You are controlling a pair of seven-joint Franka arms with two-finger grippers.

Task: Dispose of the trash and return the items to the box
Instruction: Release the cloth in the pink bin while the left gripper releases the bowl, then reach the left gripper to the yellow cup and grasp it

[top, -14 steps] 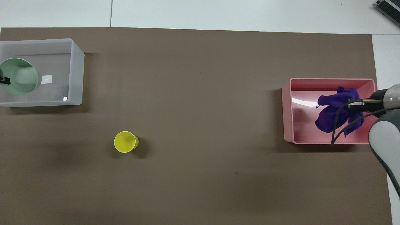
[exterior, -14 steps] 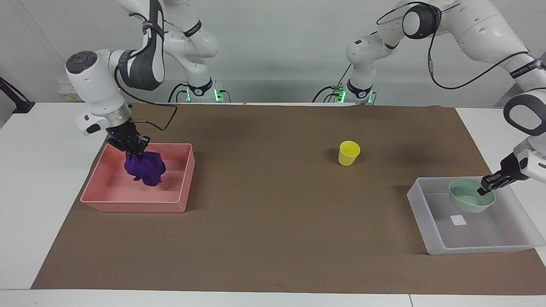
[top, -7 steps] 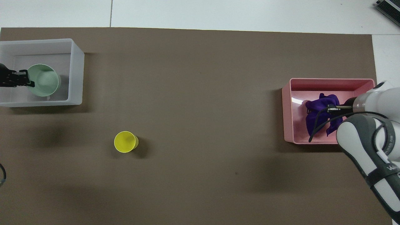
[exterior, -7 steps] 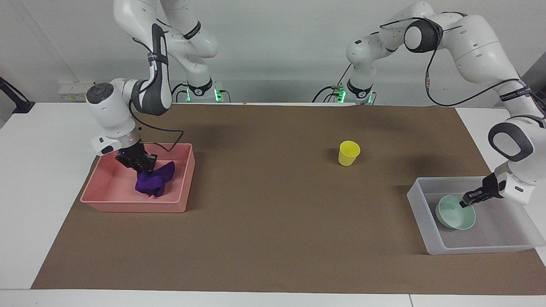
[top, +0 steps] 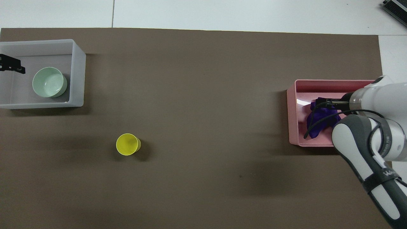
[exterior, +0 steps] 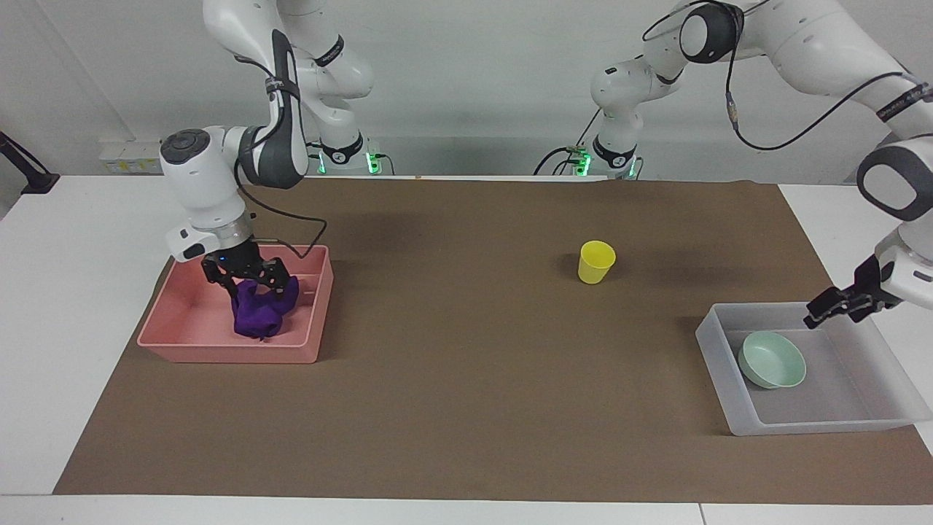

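The purple cloth wad (exterior: 259, 315) lies in the pink tray (exterior: 226, 354) at the right arm's end of the table. My right gripper (exterior: 246, 281) is open just above the wad, its fingers spread over the wad's top. In the overhead view the arm partly covers the wad (top: 318, 122). The mint-green bowl (exterior: 771, 359) sits upright on the floor of the translucent box (exterior: 802, 424). My left gripper (exterior: 822, 315) is open and empty above the box, apart from the bowl. The yellow cup (exterior: 596, 262) stands upright on the brown mat, nearer to the robots than the box.
A brown mat (exterior: 466, 379) covers most of the white table. The box's sticker does not show, with the bowl over that spot. The right arm's wrist (top: 365, 140) hangs over the pink tray's robot-side corner.
The left gripper lowered the bowl into the box, let go and rose. The right gripper lowered the purple wad into the pink tray and opened over it.
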